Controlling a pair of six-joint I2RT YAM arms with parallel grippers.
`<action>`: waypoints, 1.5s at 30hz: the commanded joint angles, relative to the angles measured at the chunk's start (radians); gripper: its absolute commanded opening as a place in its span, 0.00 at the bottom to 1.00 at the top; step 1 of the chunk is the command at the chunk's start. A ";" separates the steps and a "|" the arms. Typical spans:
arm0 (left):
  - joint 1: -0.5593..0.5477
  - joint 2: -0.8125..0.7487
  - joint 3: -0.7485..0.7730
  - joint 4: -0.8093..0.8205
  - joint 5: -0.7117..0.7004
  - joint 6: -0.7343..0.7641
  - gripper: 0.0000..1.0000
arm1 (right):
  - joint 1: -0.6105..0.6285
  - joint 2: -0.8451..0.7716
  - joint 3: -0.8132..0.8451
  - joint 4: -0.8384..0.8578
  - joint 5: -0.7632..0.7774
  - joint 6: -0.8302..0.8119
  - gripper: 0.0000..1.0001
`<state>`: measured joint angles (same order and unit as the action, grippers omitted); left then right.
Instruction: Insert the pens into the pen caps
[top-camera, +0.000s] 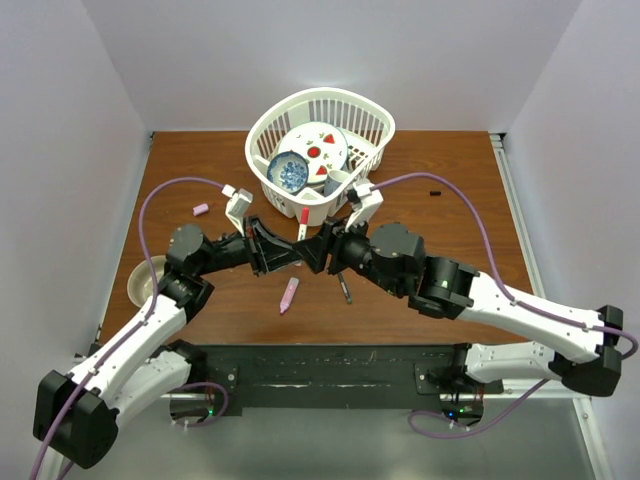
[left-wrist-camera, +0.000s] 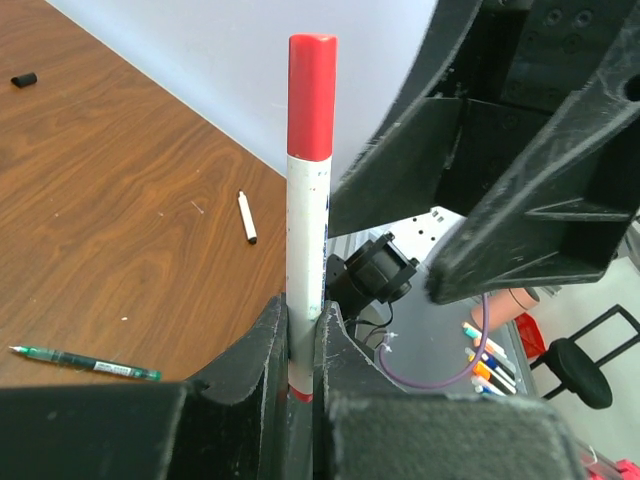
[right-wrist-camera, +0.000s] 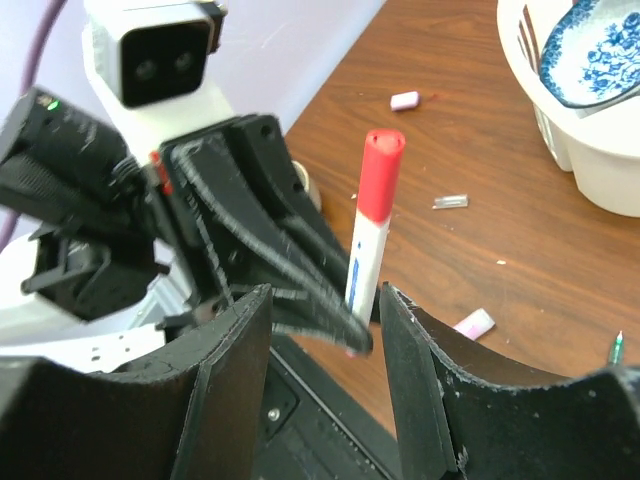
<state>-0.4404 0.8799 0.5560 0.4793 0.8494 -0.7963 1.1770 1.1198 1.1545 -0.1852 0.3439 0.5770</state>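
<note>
The white pen (left-wrist-camera: 305, 230) stands upright between the two fingers of the left claw (left-wrist-camera: 303, 312), which is closed tight on the lower part of its barrel, and the red cap (left-wrist-camera: 312, 95) sits on the upper end of the pen. The right claw (right-wrist-camera: 325, 295) faces the left one from the other side with its jaws standing apart. The capped pen rises in the gap between them, nearer to the finger on the right of that view, and this claw holds nothing. In the top view both claws meet over the middle of the table (left-wrist-camera: 120, 220), just in front of the white basket (top-camera: 262, 130). I count one pen in the grip and three loose pens on the wood. These are one pink marker (top-camera: 289, 294) and one thin dark pen (top-camera: 345, 289), both near the claws on the side of the arm bases, and one short white pen with a black tip seen from the left wrist. That view shows also the thin dark pen, which looks green there. I count four caps: the red one on the pen, one pink cap (top-camera: 200, 210) far to the left, one small clear cap on the wood, and one black cap (top-camera: 435, 190) far to the right. The basket holds one blue patterned bowl (top-camera: 288, 170) and one white plate (top-camera: 320, 150)
</note>
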 joint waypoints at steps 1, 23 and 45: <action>0.000 -0.025 -0.022 0.096 0.033 -0.030 0.00 | 0.003 0.046 0.063 0.049 0.081 -0.003 0.50; 0.000 -0.019 -0.013 -0.093 -0.042 0.040 0.83 | -0.117 0.061 0.094 -0.262 0.189 -0.043 0.00; 0.000 -0.151 0.199 -0.754 -0.545 0.408 0.90 | -0.557 0.342 -0.234 -0.356 -0.040 -0.137 0.05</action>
<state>-0.4404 0.7746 0.7113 -0.1921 0.4122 -0.4732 0.6483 1.4075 0.9215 -0.5819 0.2947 0.4583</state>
